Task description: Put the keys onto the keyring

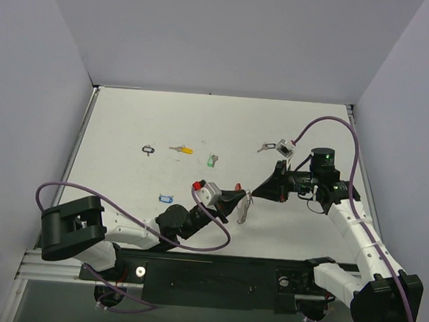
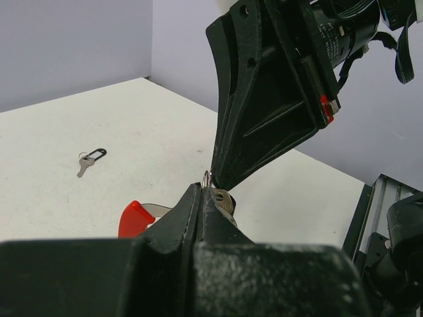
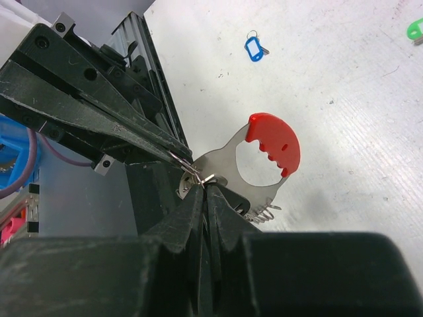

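The keyring [image 3: 272,141], a red plastic band on a silver plate with a thin wire ring, hangs above the table between both arms. My left gripper [image 2: 201,191] is shut on that wire ring; the red band [image 2: 134,216] shows behind its finger. My right gripper [image 3: 208,188] meets it tip to tip and is shut on the same ring. A silver key head [image 2: 229,203] lies against the ring; I cannot tell whether it is pinched too. Loose keys lie on the table: black tag [image 1: 149,150], yellow [image 1: 183,150], green [image 1: 212,161], blue [image 1: 165,199].
Another small key [image 1: 264,147] lies far right, beside the right wrist camera. Purple cables loop over both arms. The metal rail [image 1: 214,275] with the arm bases runs along the near edge. Grey walls stand round the white table [image 1: 129,118].
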Controlling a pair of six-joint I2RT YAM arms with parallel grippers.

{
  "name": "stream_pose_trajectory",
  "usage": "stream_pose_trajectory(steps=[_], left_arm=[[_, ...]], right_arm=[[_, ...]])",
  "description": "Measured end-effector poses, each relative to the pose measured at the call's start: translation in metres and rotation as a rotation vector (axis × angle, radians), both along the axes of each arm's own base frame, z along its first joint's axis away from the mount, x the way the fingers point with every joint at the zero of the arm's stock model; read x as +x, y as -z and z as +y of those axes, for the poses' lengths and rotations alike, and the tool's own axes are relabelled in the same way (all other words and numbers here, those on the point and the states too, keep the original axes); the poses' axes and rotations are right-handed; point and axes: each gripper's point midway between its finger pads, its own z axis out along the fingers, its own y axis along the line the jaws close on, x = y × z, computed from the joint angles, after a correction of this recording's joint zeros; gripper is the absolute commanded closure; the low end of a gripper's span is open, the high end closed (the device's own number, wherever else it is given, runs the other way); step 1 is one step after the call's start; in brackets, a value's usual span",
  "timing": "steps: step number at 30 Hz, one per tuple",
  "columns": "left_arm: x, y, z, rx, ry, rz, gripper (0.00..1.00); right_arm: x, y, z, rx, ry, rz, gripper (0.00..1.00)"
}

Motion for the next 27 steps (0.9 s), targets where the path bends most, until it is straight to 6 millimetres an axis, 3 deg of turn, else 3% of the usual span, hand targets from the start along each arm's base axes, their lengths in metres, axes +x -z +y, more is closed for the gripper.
stream_pose_trajectory(steps=[27], left_arm=[[-0.010,-0.003,0.003,0.004,0.077,-0.033,1.00]], right_arm=[[-0.010,-0.001,0.001,0.018,-0.055,-0.008,0.98]])
